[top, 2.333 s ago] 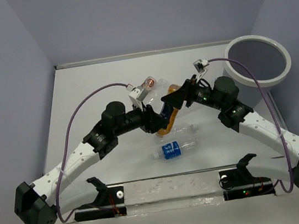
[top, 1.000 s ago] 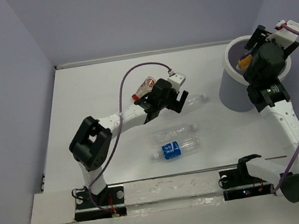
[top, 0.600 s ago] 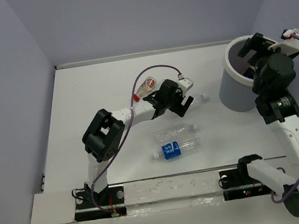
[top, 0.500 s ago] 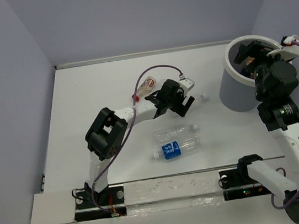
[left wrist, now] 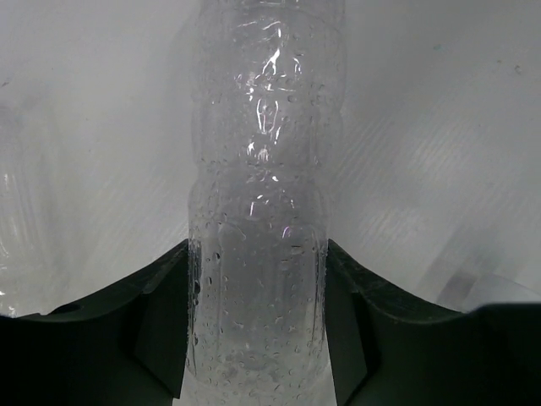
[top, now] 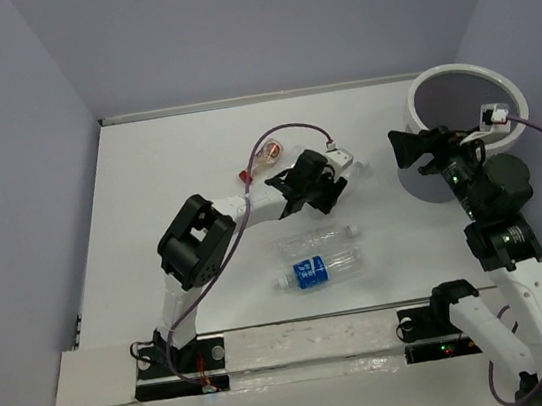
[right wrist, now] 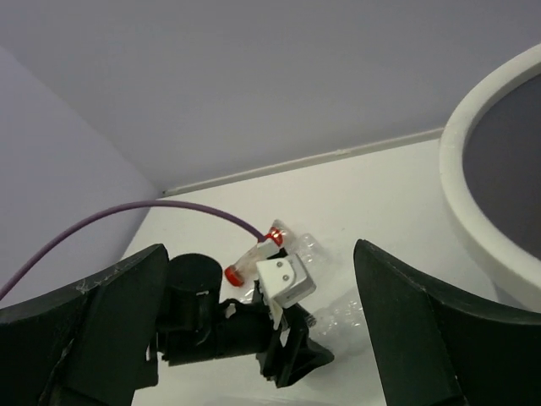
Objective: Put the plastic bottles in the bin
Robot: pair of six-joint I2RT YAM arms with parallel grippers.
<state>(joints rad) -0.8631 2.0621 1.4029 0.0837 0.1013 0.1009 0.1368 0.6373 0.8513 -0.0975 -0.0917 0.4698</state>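
In the left wrist view my left gripper (left wrist: 258, 338) is shut on a plain clear bottle (left wrist: 262, 186), with a dark finger pressed against each side of it. From above, that gripper (top: 332, 186) sits mid-table and the held bottle is mostly hidden beneath it. A tiny red-capped bottle (top: 264, 155) lies just behind it. Another plain clear bottle (top: 317, 240) and a clear bottle with a blue label (top: 316, 269) lie nearer the arms. My right gripper (top: 403, 152) hangs open and empty to the left of the bin (top: 417, 92), outside its white rim (right wrist: 461, 178).
The purple cable (top: 286, 132) of the left arm arcs over the red-capped bottle. Grey walls (top: 48, 194) close the table on the left, back and right. The bin stands in the far right corner.
My left gripper has closed on the clear bottle. The right gripper has pulled back out of the bin to its left side, and the orange bottle it carried no longer shows.
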